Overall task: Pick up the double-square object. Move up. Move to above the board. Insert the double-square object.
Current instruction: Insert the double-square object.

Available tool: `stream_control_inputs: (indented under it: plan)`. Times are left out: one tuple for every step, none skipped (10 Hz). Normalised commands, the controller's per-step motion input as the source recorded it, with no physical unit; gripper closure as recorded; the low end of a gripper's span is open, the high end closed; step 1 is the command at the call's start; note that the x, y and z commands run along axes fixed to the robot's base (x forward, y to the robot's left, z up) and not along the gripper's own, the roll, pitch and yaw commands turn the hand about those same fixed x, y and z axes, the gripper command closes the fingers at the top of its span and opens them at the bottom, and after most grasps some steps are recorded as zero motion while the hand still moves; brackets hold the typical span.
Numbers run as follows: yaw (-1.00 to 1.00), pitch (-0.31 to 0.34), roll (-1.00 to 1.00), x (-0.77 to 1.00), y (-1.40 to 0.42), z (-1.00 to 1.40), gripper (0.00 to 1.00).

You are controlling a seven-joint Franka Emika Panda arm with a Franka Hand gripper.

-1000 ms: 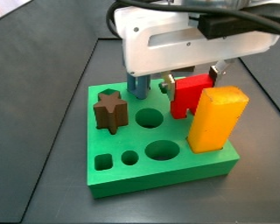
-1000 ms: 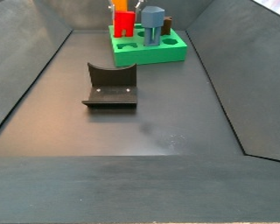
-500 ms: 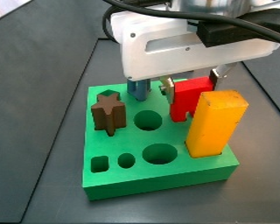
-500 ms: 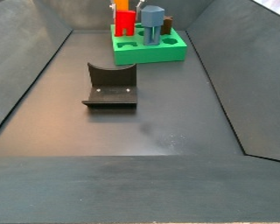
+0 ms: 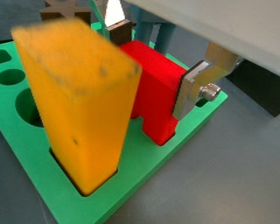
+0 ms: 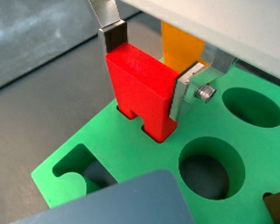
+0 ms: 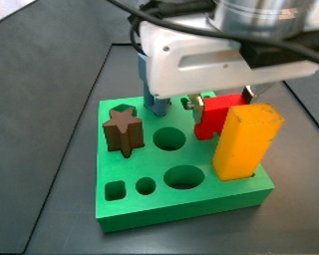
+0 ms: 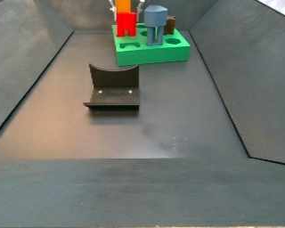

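The red double-square object (image 6: 140,86) stands upright with its notched lower end in a slot of the green board (image 6: 95,153). My gripper (image 6: 149,74) is shut on it, one silver finger (image 6: 189,86) flat against its side and the other at its top corner. In a wrist view the gripper (image 5: 136,52) holds the red double-square object (image 5: 154,87) just behind the yellow block. In a side view the double-square object (image 7: 218,113) sits under the white gripper body near the board's (image 7: 175,199) far right corner.
A tall yellow-orange block (image 7: 245,142) stands in the board right beside the red piece. A brown star block (image 7: 123,127) and a blue-grey block (image 7: 159,100) also stand in the board. The dark fixture (image 8: 113,87) sits on the floor, away from the board (image 8: 157,55).
The gripper and the red double-square object have moved down a little toward the board. The board and the blocks in it have also shifted a little.
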Motion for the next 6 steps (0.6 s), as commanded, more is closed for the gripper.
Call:
stream_control_inputs:
  plan:
    - [0.05, 0.399, 0.17, 0.7, -0.04, -0.35, 1.0]
    - [0.0, 0.3, 0.01, 0.42, 0.01, -0.64, 1.0]
    - [-0.19, 0.144, -0.17, 0.19, 0.35, -0.71, 1.0]
    - [-0.08, -0.001, -0.03, 0.0, 0.15, -0.13, 1.0]
    - [0.0, 0.0, -0.01, 0.0, 0.0, 0.0, 1.0]
    - [0.0, 0.0, 0.0, 0.0, 0.0, 0.0, 1.0]
